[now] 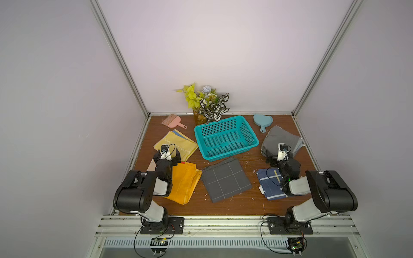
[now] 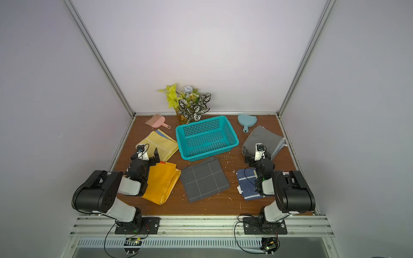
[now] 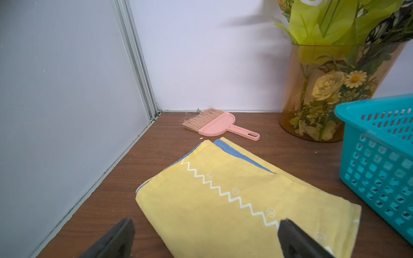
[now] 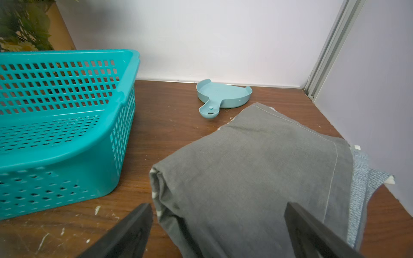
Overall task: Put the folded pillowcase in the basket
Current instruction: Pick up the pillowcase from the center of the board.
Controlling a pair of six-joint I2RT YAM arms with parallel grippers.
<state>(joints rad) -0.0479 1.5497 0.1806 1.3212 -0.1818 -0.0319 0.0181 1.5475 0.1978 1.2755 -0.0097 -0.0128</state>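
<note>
The teal basket [image 1: 219,130] [image 2: 201,130] stands empty at the middle back of the brown table. Several folded cloths lie round it, and I cannot tell which one is the pillowcase. They are dark grey with a white grid [image 1: 225,181] [image 2: 204,179] in front, orange [image 1: 184,183], yellow with a zigzag [image 1: 176,145] [image 3: 223,201], blue striped [image 1: 269,183] and plain grey [image 1: 280,137] [image 4: 257,167]. My left gripper [image 1: 167,153] [image 3: 205,222] hangs open over the yellow cloth's near edge. My right gripper [image 1: 279,157] [image 4: 218,205] is open over the grey cloth's near edge. Neither holds anything.
A vase of artificial plants [image 1: 207,105] stands behind the basket against the back wall. A pink hand brush [image 1: 172,122] lies at the back left and a pale blue dustpan [image 1: 262,121] at the back right. White walls close in three sides.
</note>
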